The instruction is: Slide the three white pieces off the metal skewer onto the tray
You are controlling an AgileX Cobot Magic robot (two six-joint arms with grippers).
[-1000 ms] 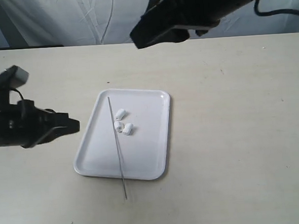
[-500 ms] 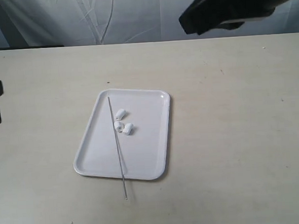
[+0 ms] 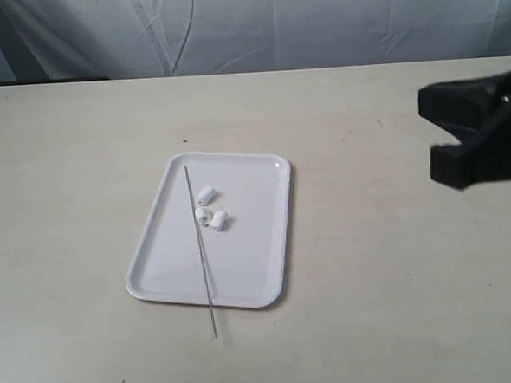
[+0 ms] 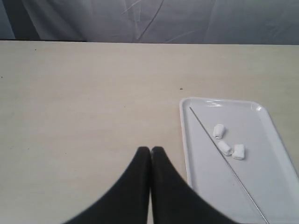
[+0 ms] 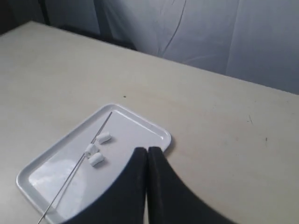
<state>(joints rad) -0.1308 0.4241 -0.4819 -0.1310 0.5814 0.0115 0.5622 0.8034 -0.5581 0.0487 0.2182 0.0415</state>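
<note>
The white tray (image 3: 161, 275) lies mid-table. Three white pieces (image 3: 205, 194) (image 3: 202, 215) (image 3: 218, 220) lie loose on its floor, off the metal skewer (image 3: 200, 251). The skewer rests lengthwise across the tray, its near end poking over the rim onto the table. The left wrist view shows my left gripper (image 4: 150, 150) shut and empty over bare table beside the tray (image 4: 183, 135), with the pieces (image 4: 225, 148) and skewer (image 4: 229, 164) beyond. My right gripper (image 5: 147, 150) is shut and empty, raised near a corner of the tray (image 5: 161, 135). The pieces (image 5: 96, 159) lie beside the skewer (image 5: 70, 176).
The pale wooden table (image 3: 375, 306) runs to a draped grey-white cloth backdrop (image 3: 254, 27) along its far edge. My right arm (image 3: 486, 134) shows as a dark blurred mass at the right edge of the exterior view. The left arm is outside that view.
The left arm pulled back leftward out of the exterior view. The right arm swung from the top middle across to the right edge and lower. Tray, pieces and skewer stayed put.
</note>
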